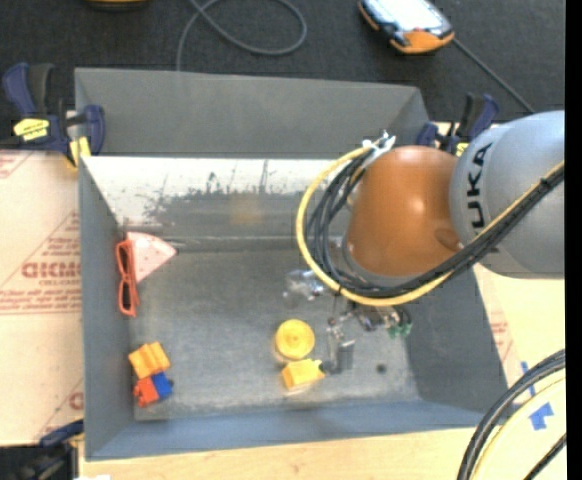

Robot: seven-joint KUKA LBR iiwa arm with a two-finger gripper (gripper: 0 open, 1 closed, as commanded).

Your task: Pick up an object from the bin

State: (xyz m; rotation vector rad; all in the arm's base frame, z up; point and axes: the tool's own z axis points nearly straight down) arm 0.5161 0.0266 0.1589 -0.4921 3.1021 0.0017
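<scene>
In the grey metal bin [221,298], a small yellow plastic block [301,373] and a round yellow plastic disc [294,340] lie near the front wall. The robot's gripper [342,348] hangs just to their right, seemingly placed for a pick. Whether its grip is released or clenched cannot be told. Orange and blue toy blocks [150,374] sit in the near left corner. Farther back, red plastic glasses [125,276] lean on the left wall beside a pink triangle [153,253].
</scene>
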